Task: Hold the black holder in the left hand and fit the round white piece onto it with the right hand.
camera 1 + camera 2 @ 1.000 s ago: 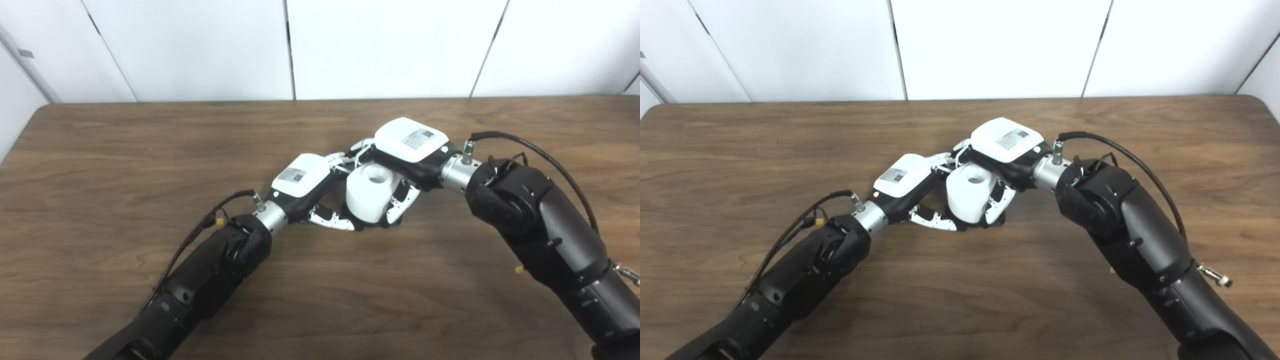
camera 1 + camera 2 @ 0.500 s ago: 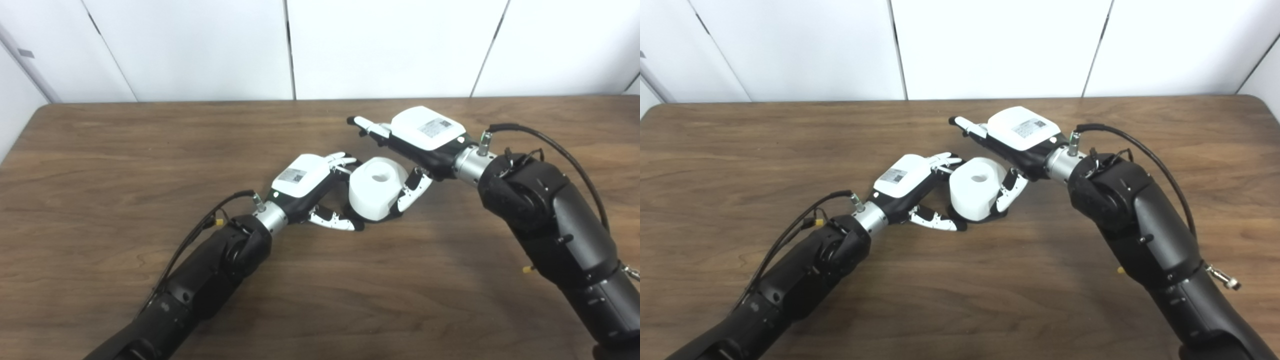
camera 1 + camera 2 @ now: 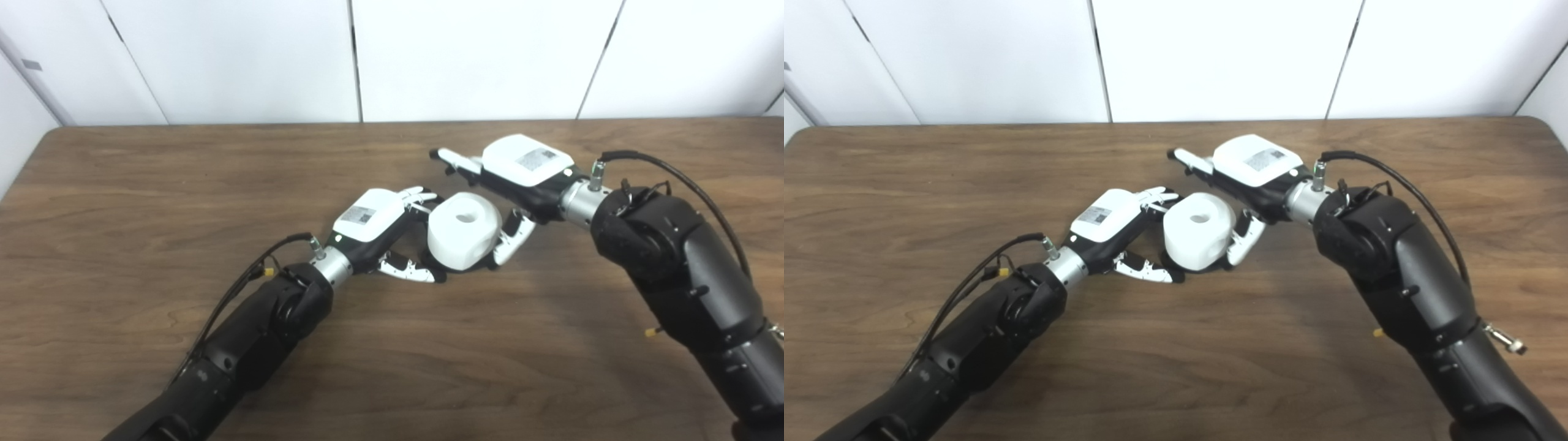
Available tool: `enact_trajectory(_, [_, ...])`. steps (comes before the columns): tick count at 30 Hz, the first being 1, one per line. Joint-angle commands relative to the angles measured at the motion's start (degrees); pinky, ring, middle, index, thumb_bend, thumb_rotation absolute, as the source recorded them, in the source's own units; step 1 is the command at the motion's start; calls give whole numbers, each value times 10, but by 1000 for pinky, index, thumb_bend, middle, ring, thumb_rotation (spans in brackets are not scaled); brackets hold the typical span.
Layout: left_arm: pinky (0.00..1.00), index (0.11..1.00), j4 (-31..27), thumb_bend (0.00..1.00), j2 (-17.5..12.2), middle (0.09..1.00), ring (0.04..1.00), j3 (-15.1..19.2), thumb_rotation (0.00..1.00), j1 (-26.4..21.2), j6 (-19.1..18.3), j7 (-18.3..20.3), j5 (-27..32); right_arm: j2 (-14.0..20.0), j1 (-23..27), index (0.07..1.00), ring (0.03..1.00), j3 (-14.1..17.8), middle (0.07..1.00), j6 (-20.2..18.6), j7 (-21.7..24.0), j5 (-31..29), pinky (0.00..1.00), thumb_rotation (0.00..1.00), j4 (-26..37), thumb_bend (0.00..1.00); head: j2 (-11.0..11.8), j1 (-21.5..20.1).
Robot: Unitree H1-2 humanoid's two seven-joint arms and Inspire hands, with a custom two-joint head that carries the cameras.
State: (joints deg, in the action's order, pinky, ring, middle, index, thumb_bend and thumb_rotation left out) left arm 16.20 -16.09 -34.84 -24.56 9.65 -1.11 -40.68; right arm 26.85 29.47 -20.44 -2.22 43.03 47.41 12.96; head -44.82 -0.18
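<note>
While the wooden table (image 3: 184, 184) is bearing the weight, these lines are applying.
Left hand (image 3: 373, 229): curling around the black holder (image 3: 438, 269), mostly hidden, bracing it.
Round white piece (image 3: 462, 229): sitting on the holder, just right of that hand.
Right hand (image 3: 517, 177): spreading open, gripping nothing, thumb touching the piece, likely steadying it.
</note>
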Motion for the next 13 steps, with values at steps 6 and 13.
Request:
enact_trajectory(6, [798, 481, 48, 525, -7, 877, 914, -29, 67, 36, -10, 64, -17, 41, 26, 892, 713, 25, 838, -35, 49, -23, 571, 77, 32, 952, 11, 0])
enact_trajectory(13, [812, 481, 43, 525, -10, 882, 914, -23, 66, 38, -10, 70, -6, 35, -18, 717, 662, 74, 726, -26, -27, -53, 507, 28, 29, 833, 21, -4])
